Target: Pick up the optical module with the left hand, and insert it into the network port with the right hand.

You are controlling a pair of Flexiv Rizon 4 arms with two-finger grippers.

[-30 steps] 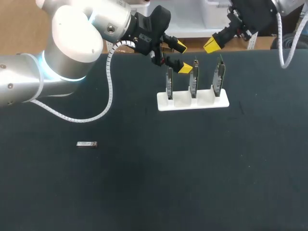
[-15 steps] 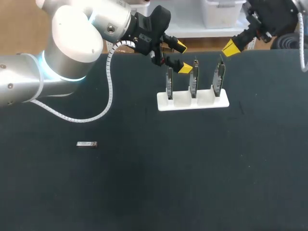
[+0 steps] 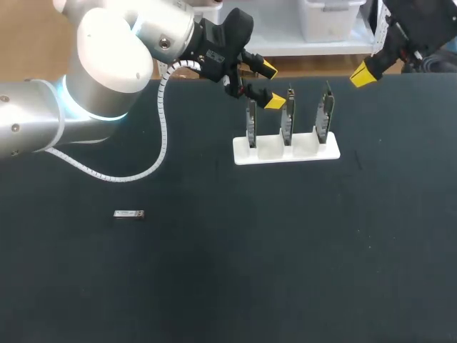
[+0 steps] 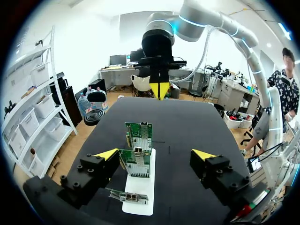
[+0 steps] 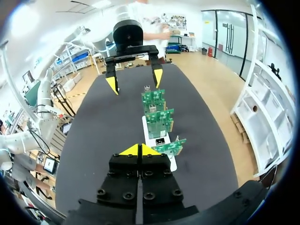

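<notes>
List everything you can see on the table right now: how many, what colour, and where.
optical module: one, silvery, lying alone on the table's near left.
holder: one, white, far middle of the table.
circuit boards: three, green, upright in the holder.
table: one, black.
left claw: one, yellow tips, open and empty, over the holder's left end.
right claw: one, yellow tips, shut and empty, at the far edge, right of the holder.
</notes>
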